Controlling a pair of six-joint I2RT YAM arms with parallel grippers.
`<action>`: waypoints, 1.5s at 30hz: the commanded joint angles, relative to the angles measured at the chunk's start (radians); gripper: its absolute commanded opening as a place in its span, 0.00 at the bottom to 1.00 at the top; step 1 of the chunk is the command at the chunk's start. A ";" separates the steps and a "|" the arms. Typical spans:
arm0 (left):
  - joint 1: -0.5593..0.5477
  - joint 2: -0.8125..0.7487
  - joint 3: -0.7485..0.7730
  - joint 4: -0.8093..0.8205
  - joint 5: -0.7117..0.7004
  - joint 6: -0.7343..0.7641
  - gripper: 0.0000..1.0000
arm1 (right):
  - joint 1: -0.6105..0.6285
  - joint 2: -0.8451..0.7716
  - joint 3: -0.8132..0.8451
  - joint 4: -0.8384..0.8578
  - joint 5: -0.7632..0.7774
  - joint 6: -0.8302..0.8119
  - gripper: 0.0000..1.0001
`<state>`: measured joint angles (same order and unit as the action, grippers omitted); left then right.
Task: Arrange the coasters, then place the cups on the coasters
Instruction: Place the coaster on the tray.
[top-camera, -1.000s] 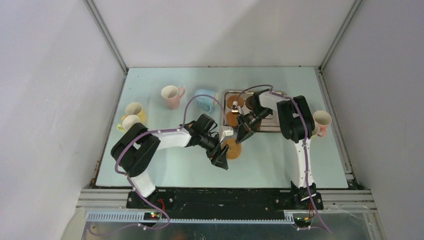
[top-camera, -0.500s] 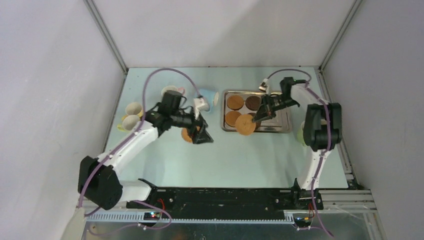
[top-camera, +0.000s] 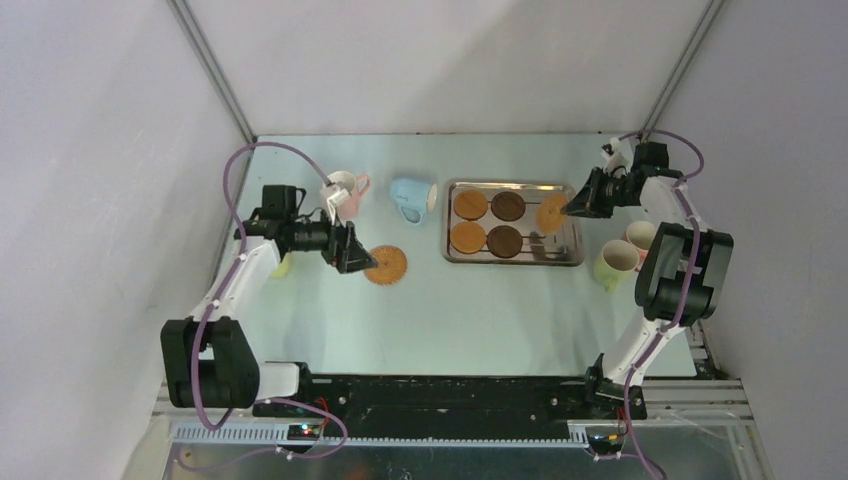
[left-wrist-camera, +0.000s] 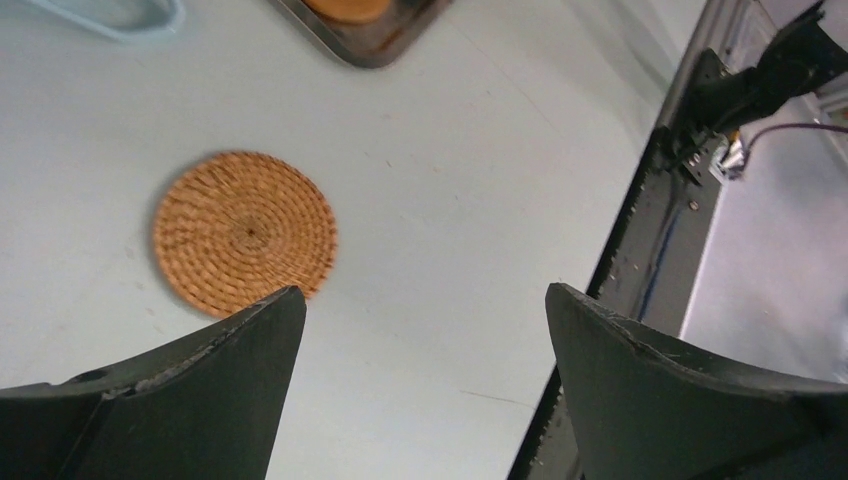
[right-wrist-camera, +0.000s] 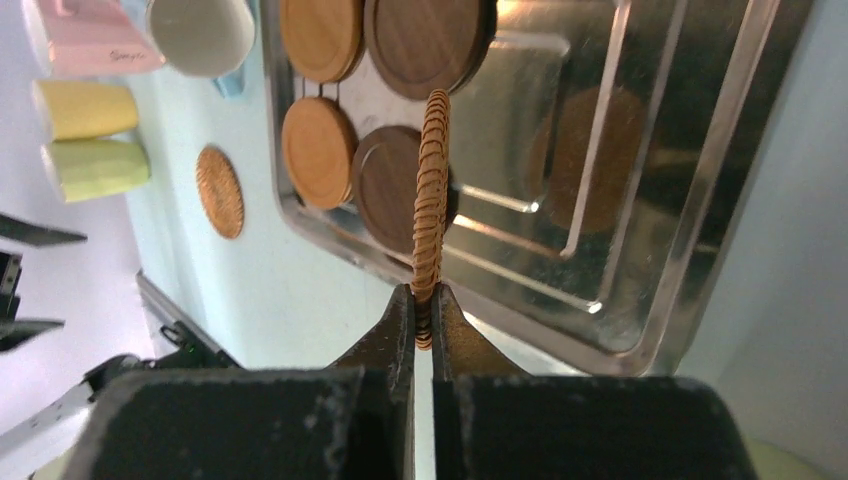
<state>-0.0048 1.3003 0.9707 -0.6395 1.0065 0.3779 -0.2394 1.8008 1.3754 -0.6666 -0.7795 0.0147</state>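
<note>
My left gripper (top-camera: 358, 255) stands open just left of a woven tan coaster (top-camera: 385, 265) lying flat on the table. In the left wrist view that coaster (left-wrist-camera: 245, 232) sits beyond the left finger, with nothing inside the gripper (left-wrist-camera: 422, 292). My right gripper (top-camera: 572, 208) is shut on a second woven coaster (top-camera: 551, 212), held on edge (right-wrist-camera: 432, 190) over the steel tray (top-camera: 565, 250). Two smooth tan coasters (top-camera: 470, 204) (top-camera: 467, 237) and two dark ones (top-camera: 508, 206) (top-camera: 504, 241) lie in the tray. Among the cups, a pink cup (top-camera: 345, 190) stands and a blue cup (top-camera: 413, 197) lies left of the tray.
A green cup (top-camera: 613, 265) and another pink cup (top-camera: 640, 237) stand right of the tray, beside the right arm. Two yellowish cups (right-wrist-camera: 85, 108) (right-wrist-camera: 95, 168) stand at the far left, mostly hidden under the left arm in the top view. Walls close in on three sides.
The left gripper has drawn back left off the woven coaster, which stays on the table. The right gripper has carried its coaster from the tray's front toward the tray's right end.
</note>
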 joint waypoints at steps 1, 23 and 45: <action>0.002 -0.003 -0.046 0.064 0.059 0.024 0.98 | 0.050 0.057 0.138 0.024 0.120 0.024 0.00; 0.002 -0.045 -0.071 0.027 0.022 0.076 0.98 | 0.075 0.276 0.264 0.072 0.283 0.044 0.00; 0.032 -0.074 -0.073 0.002 0.046 0.106 0.98 | 0.049 0.156 0.181 0.137 0.520 0.065 0.64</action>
<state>0.0181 1.2617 0.8951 -0.6392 1.0245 0.4545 -0.2005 2.0525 1.5894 -0.5816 -0.3042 0.0929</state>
